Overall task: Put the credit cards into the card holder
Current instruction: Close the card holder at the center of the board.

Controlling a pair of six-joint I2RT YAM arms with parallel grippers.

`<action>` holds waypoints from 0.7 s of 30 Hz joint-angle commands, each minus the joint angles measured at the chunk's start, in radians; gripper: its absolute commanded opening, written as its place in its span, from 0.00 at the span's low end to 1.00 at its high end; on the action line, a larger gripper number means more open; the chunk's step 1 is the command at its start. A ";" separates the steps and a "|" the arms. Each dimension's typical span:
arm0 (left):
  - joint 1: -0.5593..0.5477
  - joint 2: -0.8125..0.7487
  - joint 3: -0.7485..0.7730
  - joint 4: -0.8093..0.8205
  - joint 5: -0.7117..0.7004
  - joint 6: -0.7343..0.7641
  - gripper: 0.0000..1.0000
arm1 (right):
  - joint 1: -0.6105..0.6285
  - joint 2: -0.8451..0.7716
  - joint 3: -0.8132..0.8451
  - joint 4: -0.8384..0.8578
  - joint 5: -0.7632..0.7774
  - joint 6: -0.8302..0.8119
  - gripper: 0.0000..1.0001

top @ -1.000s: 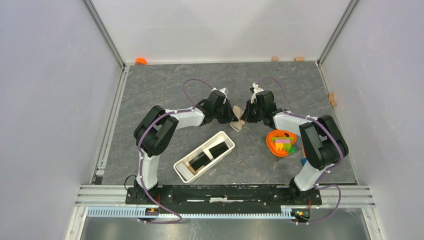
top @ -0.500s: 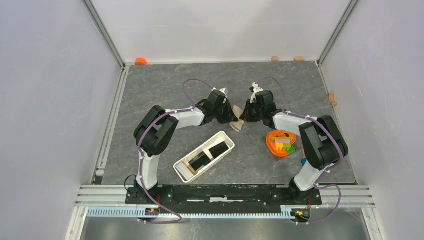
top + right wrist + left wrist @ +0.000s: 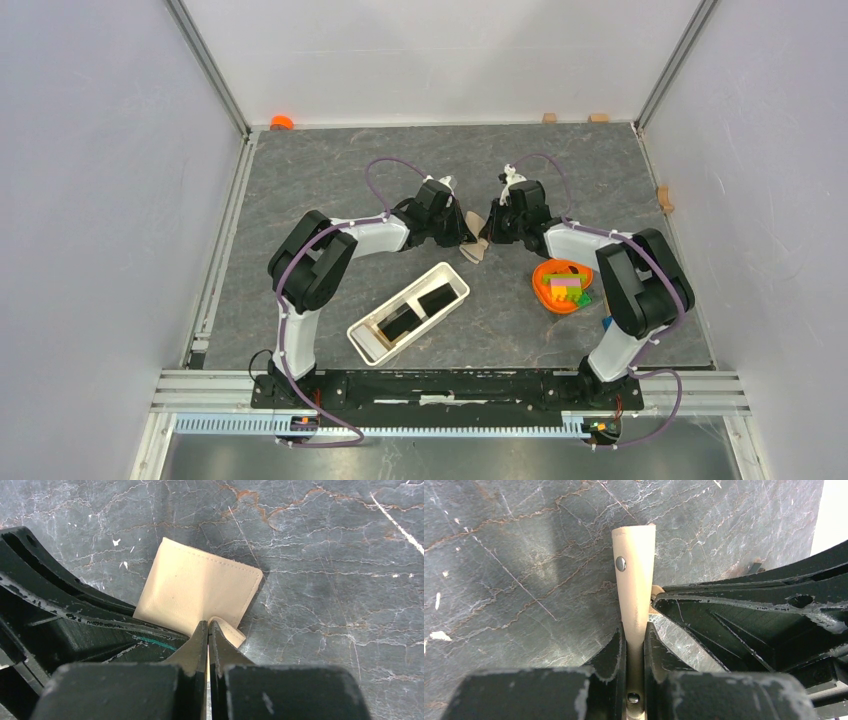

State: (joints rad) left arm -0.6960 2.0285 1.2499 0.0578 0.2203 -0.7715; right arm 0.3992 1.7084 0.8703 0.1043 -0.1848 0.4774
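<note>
Beige wallet between left pincer, right pincer

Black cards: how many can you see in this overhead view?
2: both lie in the white tray, one black card nearer its near-left end, the other toward its far-right end. Any inside the beige pouch would be hidden.

Two thin, flat black rectangular credit cards in a long white plastic tray; a tan leather card holder just beyond it.
The cards lie one after the other along the diagonally set tray. The holder (stitched edge, two metal snap studs) is pinched from opposite sides by the left gripper and the right gripper, apart from the tray.
</note>
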 commanded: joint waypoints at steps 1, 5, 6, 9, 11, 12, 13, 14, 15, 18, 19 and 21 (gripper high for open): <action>-0.013 0.044 0.009 -0.052 -0.011 0.036 0.02 | 0.022 0.013 0.056 0.076 -0.014 0.025 0.00; -0.014 0.044 0.009 -0.053 -0.010 0.035 0.02 | 0.027 0.014 0.062 0.076 -0.016 0.026 0.00; -0.015 0.044 0.009 -0.053 -0.011 0.035 0.02 | 0.029 0.012 0.062 0.074 -0.017 0.027 0.00; -0.014 0.043 0.009 -0.052 -0.012 0.035 0.02 | 0.040 0.012 0.062 0.056 -0.018 0.023 0.00; -0.014 0.042 0.013 -0.052 -0.015 0.036 0.02 | 0.051 0.011 0.056 0.045 -0.015 0.022 0.00; -0.014 0.042 0.014 -0.053 -0.015 0.037 0.02 | 0.054 0.010 0.051 0.042 -0.011 0.023 0.00; -0.014 0.042 0.014 -0.053 -0.014 0.037 0.02 | 0.059 0.008 0.045 0.038 -0.007 0.024 0.00; -0.014 0.042 0.014 -0.053 -0.015 0.036 0.02 | 0.062 0.007 0.038 0.033 -0.005 0.025 0.00; -0.014 0.042 0.015 -0.053 -0.014 0.037 0.02 | 0.065 0.005 0.031 0.029 -0.001 0.026 0.00; -0.014 0.042 0.017 -0.079 -0.017 0.040 0.02 | 0.072 -0.004 0.006 0.029 0.004 0.032 0.00; -0.014 0.041 0.019 -0.079 -0.017 0.040 0.02 | 0.074 -0.007 -0.007 0.037 0.004 0.036 0.00; -0.014 0.042 0.019 -0.079 -0.015 0.040 0.02 | 0.073 -0.008 -0.022 0.057 0.000 0.044 0.00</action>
State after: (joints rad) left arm -0.6960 2.0304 1.2549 0.0479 0.2195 -0.7715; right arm 0.4313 1.7138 0.8761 0.1089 -0.1184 0.4797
